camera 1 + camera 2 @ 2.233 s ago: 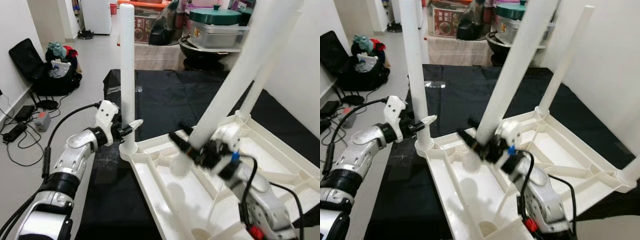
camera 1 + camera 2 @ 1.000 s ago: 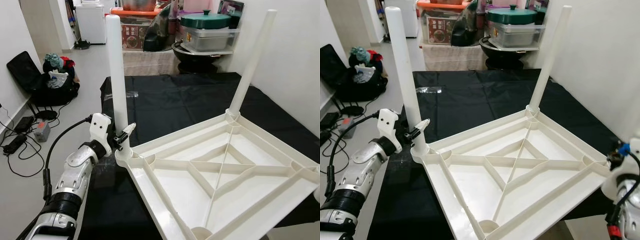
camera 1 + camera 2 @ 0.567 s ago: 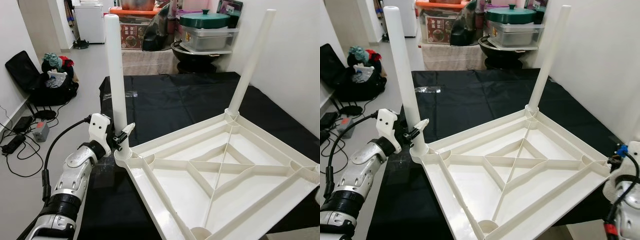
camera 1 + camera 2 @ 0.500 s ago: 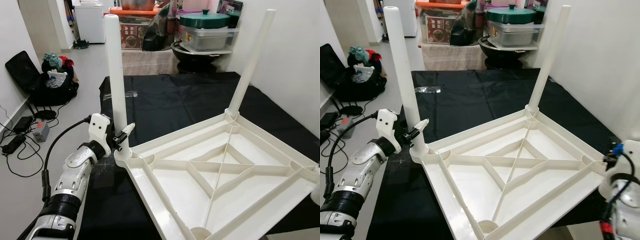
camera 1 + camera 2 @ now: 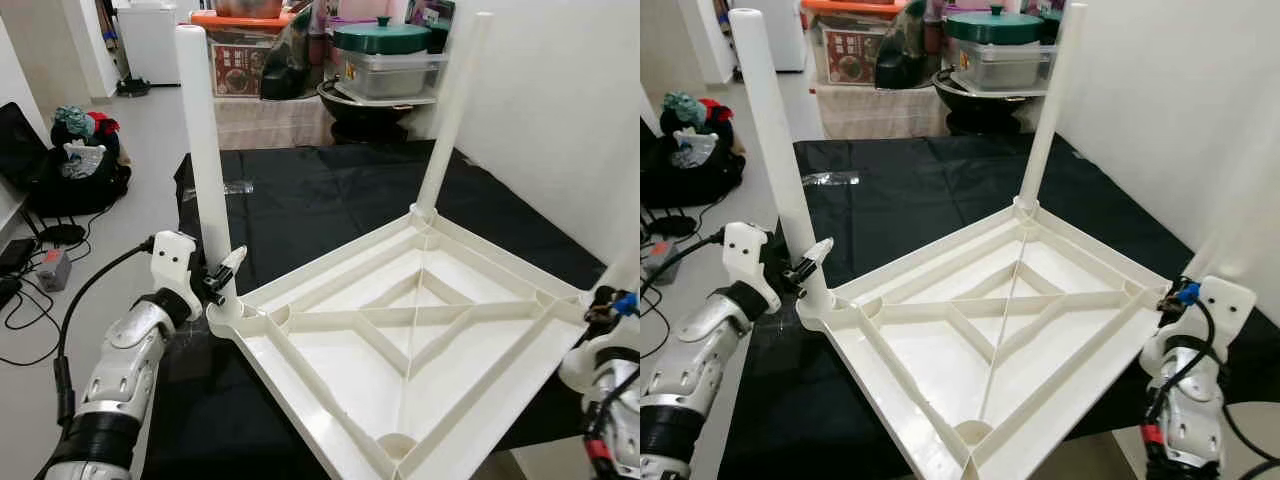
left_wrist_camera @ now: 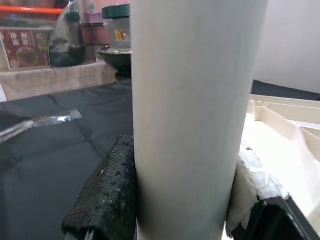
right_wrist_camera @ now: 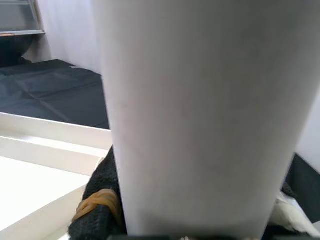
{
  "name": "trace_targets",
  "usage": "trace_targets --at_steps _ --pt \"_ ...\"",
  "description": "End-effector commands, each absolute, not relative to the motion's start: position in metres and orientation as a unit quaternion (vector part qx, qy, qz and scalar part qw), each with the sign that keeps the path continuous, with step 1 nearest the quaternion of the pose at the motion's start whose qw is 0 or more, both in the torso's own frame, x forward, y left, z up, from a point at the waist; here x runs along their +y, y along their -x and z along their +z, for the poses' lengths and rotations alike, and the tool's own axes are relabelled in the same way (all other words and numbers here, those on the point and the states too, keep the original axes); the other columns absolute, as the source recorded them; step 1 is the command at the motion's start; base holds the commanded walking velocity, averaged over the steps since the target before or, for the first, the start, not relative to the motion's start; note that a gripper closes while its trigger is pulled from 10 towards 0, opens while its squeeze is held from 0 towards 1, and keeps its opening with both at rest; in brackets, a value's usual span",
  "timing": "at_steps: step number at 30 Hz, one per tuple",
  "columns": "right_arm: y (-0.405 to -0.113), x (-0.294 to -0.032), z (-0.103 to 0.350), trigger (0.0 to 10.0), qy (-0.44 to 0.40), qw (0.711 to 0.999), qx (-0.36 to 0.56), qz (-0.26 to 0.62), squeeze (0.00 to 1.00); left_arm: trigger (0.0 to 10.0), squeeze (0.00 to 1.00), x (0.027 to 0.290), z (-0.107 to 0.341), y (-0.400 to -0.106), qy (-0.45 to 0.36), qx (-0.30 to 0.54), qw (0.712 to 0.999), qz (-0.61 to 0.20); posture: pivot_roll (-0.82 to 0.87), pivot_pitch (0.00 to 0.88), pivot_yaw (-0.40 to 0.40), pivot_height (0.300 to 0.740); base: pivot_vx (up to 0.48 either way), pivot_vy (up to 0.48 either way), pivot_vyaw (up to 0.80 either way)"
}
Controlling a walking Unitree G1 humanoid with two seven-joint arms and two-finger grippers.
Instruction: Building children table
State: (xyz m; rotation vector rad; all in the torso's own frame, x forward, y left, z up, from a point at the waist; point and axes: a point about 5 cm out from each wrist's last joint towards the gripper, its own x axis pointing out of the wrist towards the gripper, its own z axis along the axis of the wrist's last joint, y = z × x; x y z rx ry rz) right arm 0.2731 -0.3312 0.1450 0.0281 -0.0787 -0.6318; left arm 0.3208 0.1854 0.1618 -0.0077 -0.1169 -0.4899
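Observation:
A white plastic table top lies upside down on a black cloth. Two white legs stand in its corner sockets, the left leg and the far leg. My left gripper is shut on the left leg just above its socket. In the left wrist view that leg sits between a black pad and a taped finger. My right gripper is at the table's right corner, shut on a third white leg that rises by the white wall.
The black cloth covers a work table under the table top. Pots and boxes stand on a low shelf at the back. A dark bag and cables lie on the floor at left. A white wall is close on the right.
The camera has shifted. My right gripper has let go of another leg it held over the middle of the table top and gone to the third leg at its right corner. The left gripper stays on the left leg.

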Motion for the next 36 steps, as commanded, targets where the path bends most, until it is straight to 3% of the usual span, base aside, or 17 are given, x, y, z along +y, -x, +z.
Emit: trace_targets --at_steps 1,2,3,4,6,7,9,14,20,28,31,32,36 --pt "-0.289 -0.315 0.149 0.0 -0.051 0.955 -0.065 -0.286 0.00 0.2 0.00 0.158 0.154 -0.312 0.036 -0.028 0.945 -0.322 0.01 0.000 -0.086 0.740 0.000 0.000 0.00" --pt "-0.299 -0.307 0.145 0.0 -0.087 0.952 -0.067 -0.286 0.00 0.9 0.00 0.143 0.156 -0.304 0.065 -0.019 0.927 -0.369 0.01 0.000 -0.083 0.740 0.000 0.000 0.00" --pt "-0.299 -0.307 0.145 0.0 -0.087 0.952 -0.067 -0.286 0.00 0.9 0.00 0.143 0.156 -0.304 0.065 -0.019 0.927 -0.369 0.01 0.000 -0.083 0.740 0.000 0.000 0.00" --pt "-0.306 -0.301 0.146 0.0 -0.096 0.952 -0.072 -0.280 0.00 2.0 0.00 0.134 0.156 -0.299 0.065 -0.012 0.917 -0.394 0.02 0.000 -0.083 0.740 0.000 0.000 0.00" --pt "-0.310 -0.296 0.147 0.0 -0.099 0.953 -0.077 -0.276 0.00 2.0 0.00 0.130 0.156 -0.296 0.063 -0.008 0.910 -0.409 0.02 0.000 -0.083 0.740 0.000 0.000 0.00" --pt "-0.317 -0.290 0.151 0.0 -0.104 0.954 -0.085 -0.269 0.00 3.0 0.00 0.123 0.156 -0.292 0.064 -0.002 0.902 -0.427 0.02 0.000 -0.080 0.740 0.000 0.000 0.00" --pt "-0.332 -0.279 0.161 0.0 -0.118 0.955 -0.099 -0.254 0.00 3.6 0.00 0.113 0.156 -0.286 0.073 0.007 0.889 -0.453 0.02 0.000 -0.078 0.740 0.000 0.000 0.00" --pt "-0.352 -0.261 0.176 0.0 -0.135 0.958 -0.115 -0.225 0.00 3.6 0.00 0.102 0.158 -0.282 0.079 0.010 0.880 -0.468 0.03 0.000 -0.081 0.740 0.000 0.000 0.00" --pt "-0.366 -0.244 0.187 0.0 -0.133 0.963 -0.130 -0.195 0.00 4.3 0.00 0.098 0.155 -0.277 0.070 0.027 0.880 -0.469 0.04 0.000 -0.088 0.740 0.000 0.000 0.00" --pt "-0.356 -0.261 0.200 0.0 -0.102 0.956 -0.174 -0.215 0.00 4.5 0.00 0.108 0.151 -0.278 0.054 0.041 0.891 -0.450 0.03 0.000 -0.080 0.740 0.000 0.000 0.00" --pt "-0.352 -0.268 0.214 0.0 -0.101 0.949 -0.205 -0.217 0.00 5.9 0.00 0.110 0.152 -0.282 0.051 0.039 0.899 -0.434 0.02 0.000 -0.075 0.740 0.000 0.000 0.00" --pt "-0.350 -0.270 0.223 0.0 -0.108 0.946 -0.219 -0.211 0.00 10.0 0.00 0.110 0.152 -0.287 0.045 0.034 0.906 -0.419 0.01 0.000 -0.070 0.740 0.000 0.000 0.00" --pt "-0.346 -0.265 0.237 0.0 -0.127 0.947 -0.229 -0.186 0.00 10.0 0.00 0.108 0.152 -0.295 0.035 0.020 0.920 -0.389 0.00 0.000 -0.064 0.740 0.000 0.000 0.00"
